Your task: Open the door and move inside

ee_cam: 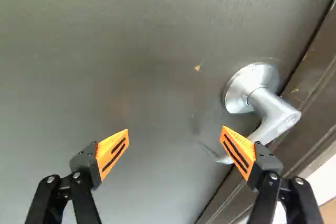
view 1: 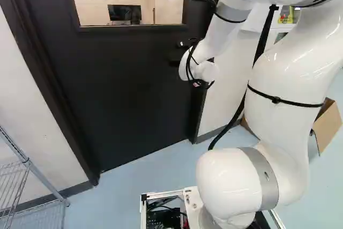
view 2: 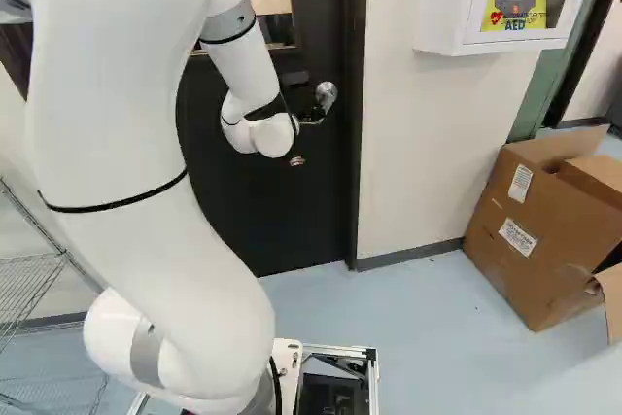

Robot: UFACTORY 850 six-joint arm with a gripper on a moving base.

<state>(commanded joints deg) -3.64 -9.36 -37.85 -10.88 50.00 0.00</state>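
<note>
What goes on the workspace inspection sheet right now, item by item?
Surface: pale blue floor before a dark door, which looks closed.
Job's things: silver lever handle on the door, near the frame.
Clutter: open cardboard box right of the doorway; wire rack to its left.
Gripper: open, nothing gripped; one finger overlaps the lever handle in the wrist view, contact unclear.
Cables: black cable beside the arm.
Surroundings: defibrillator cabinet on the wall.

Shows a closed black door [view 1: 128, 89] with a window [view 1: 161, 4], a white arm [view 1: 284, 73] bent in front, a wire rack [view 1: 24, 160] at far left, a cardboard box [view 1: 327, 126] at far right.
</note>
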